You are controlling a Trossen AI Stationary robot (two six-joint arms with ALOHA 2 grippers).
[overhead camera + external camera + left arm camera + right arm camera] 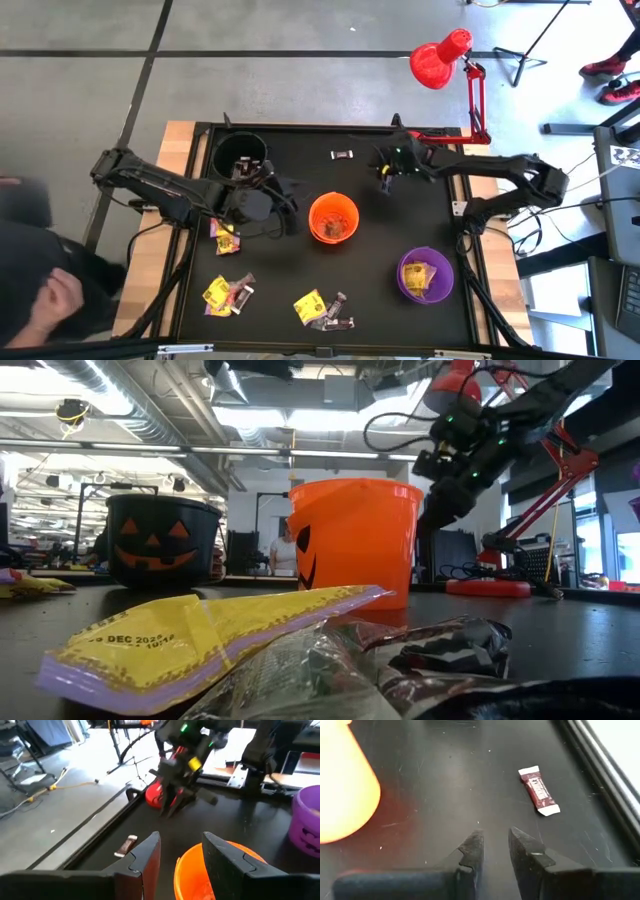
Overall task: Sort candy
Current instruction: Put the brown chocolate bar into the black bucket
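Note:
Candy lies loose on the black table: a small brown sweet (344,154) (538,790) near the far edge, a yellow one (226,240) by my left arm, and two mixed heaps (228,293) (322,308) near the front edge. An orange cup (333,218) stands in the middle, a black cup (240,155) at the far left, and a purple cup (426,275) holding yellow sweets at the near right. My left gripper (290,222) (180,837) is open and empty, just left of the orange cup. My right gripper (384,185) (495,836) hangs above the table near the brown sweet, slightly open and empty.
A red desk lamp (440,60) is clamped at the table's far right corner. A raised dark rim (300,127) runs around the black surface. In the low view, a yellow sweet (200,640) and a silvery one (400,660) fill the foreground. A person sits at the near left (40,290).

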